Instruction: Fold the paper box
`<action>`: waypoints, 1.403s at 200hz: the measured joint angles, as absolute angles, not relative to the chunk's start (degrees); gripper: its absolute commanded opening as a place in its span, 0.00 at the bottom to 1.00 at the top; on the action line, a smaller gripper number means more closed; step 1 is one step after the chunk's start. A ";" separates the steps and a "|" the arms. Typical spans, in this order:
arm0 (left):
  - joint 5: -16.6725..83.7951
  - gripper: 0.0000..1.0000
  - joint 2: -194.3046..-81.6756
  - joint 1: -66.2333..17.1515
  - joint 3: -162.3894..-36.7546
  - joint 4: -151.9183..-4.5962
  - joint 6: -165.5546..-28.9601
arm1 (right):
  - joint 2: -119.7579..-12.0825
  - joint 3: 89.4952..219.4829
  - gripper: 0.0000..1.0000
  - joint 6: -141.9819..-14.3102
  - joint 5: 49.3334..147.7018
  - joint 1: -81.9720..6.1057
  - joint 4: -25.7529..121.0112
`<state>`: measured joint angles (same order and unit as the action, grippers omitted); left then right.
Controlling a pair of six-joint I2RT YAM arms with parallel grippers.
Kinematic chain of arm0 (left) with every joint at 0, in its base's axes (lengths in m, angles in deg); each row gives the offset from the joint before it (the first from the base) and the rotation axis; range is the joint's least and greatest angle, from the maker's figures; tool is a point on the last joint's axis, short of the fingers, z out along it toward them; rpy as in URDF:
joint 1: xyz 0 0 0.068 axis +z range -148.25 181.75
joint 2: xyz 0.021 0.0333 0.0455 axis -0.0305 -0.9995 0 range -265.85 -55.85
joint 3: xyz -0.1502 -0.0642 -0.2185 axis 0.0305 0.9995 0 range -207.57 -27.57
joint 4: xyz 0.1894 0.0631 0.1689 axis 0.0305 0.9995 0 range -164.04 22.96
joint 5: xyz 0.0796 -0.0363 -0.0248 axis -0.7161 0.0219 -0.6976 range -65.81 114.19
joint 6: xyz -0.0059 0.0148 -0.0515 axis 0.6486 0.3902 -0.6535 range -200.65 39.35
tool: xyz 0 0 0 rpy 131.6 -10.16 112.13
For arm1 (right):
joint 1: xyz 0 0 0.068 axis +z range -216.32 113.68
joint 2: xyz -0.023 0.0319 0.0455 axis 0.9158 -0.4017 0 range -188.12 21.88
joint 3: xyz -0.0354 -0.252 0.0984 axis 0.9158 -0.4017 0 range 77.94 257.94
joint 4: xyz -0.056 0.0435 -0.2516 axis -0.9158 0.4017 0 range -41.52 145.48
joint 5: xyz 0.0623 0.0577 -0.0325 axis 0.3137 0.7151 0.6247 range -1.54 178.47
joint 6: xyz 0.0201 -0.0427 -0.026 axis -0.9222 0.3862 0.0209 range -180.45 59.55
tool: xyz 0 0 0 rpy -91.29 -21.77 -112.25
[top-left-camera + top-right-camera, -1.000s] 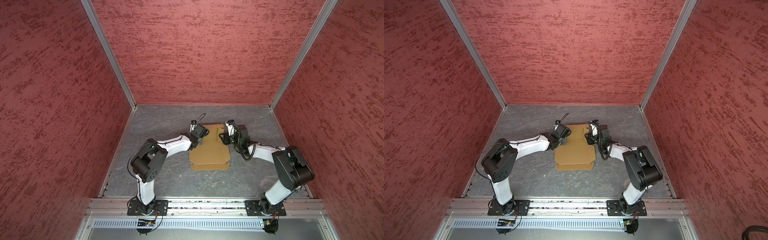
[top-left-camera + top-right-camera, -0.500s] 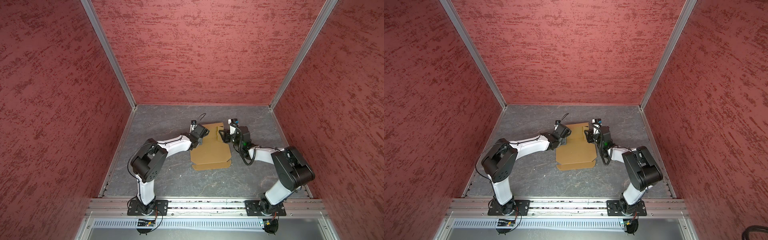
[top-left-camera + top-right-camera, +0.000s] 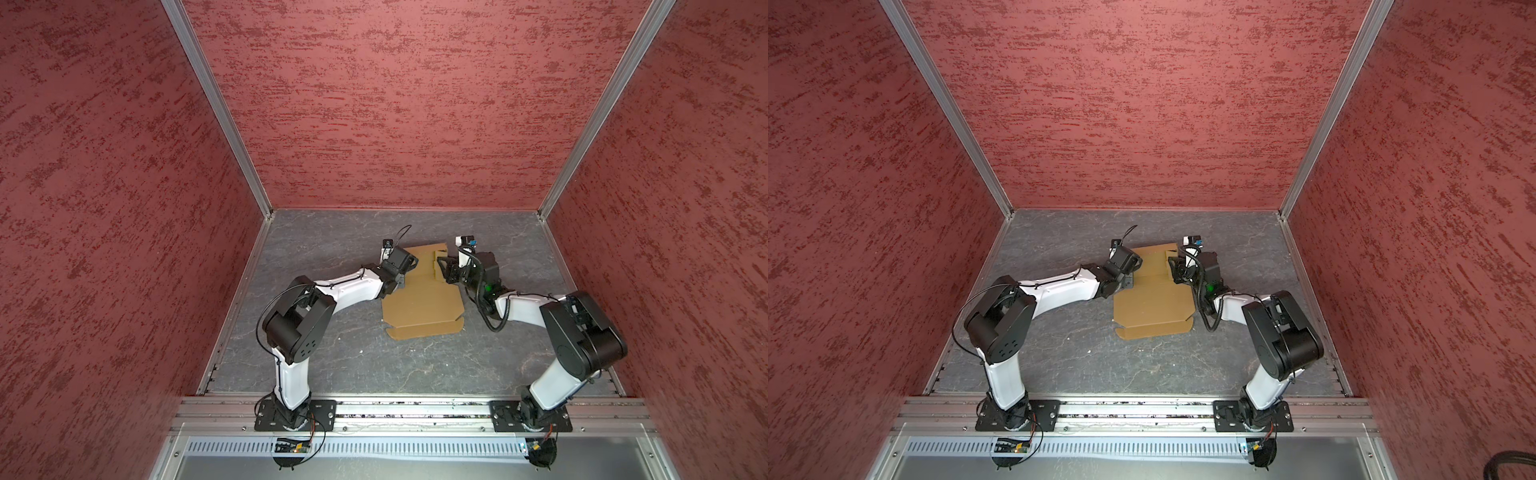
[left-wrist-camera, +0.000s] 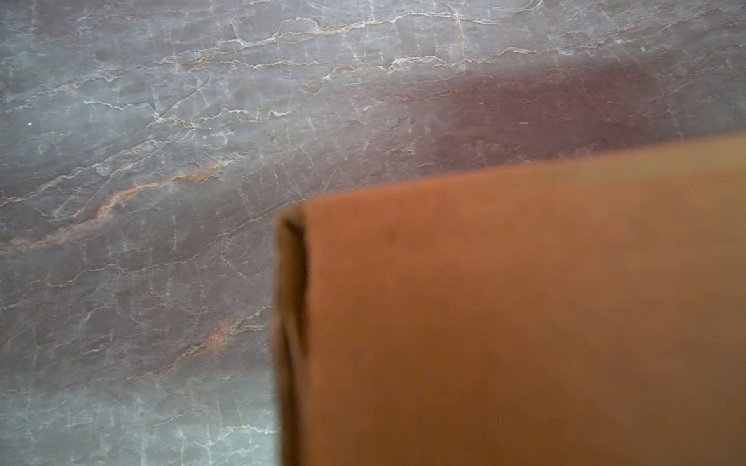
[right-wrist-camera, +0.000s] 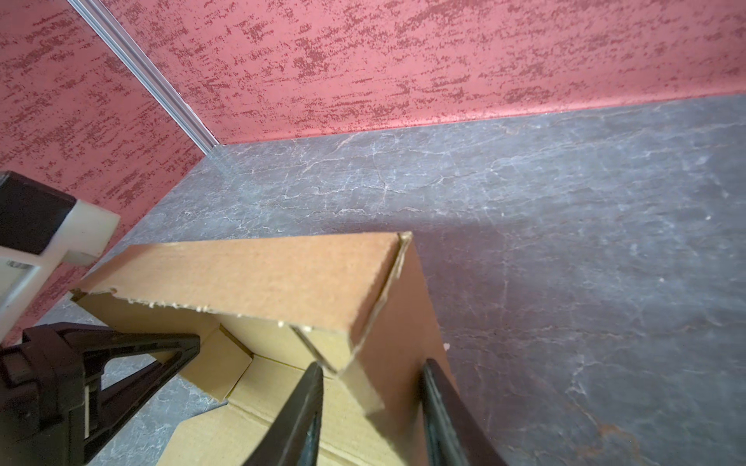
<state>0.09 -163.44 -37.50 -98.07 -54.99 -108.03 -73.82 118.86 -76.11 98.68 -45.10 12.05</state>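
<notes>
Mid-table, toward the back: grey stone-look table [image 3: 353,365] bears the paper box [image 3: 419,299], lying between both arms. Near panel flat, far end with walls raised. Left gripper [image 3: 402,277] at the box's left edge, jaws closed; whether card is pinched, cannot tell. Right gripper [image 5: 372,363] at the right edge, jaws narrowly parted astride the upright side wall, one finger inside, one outside.

The paper box [image 5: 262,278] is matt brown corrugated cardboard, rough and fibrous along a cut edge. The table top [image 3: 332,249] is matt grey with stone-like veining; the walls [image 3: 395,104] are coarse red-textured panels, framed by brushed aluminium rails [image 3: 216,104].
</notes>
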 measured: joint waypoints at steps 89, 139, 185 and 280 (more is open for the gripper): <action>0.88 0.02 -164.29 -36.38 -99.54 -54.49 -106.74 | -76.01 122.29 0.23 -73.20 94.88 -44.32 15.31; 1.67 0.03 -164.29 -36.12 -100.21 -53.09 -106.69 | -76.03 123.63 0.18 -71.08 91.38 -43.27 18.44; 2.91 0.03 -164.16 -36.07 -101.07 -50.95 -106.04 | -76.03 124.48 0.14 -69.29 88.06 -42.50 21.72; 6.85 0.03 -162.43 -35.90 -101.09 -46.92 -105.67 | -75.94 128.96 0.08 -66.36 83.43 -41.15 30.94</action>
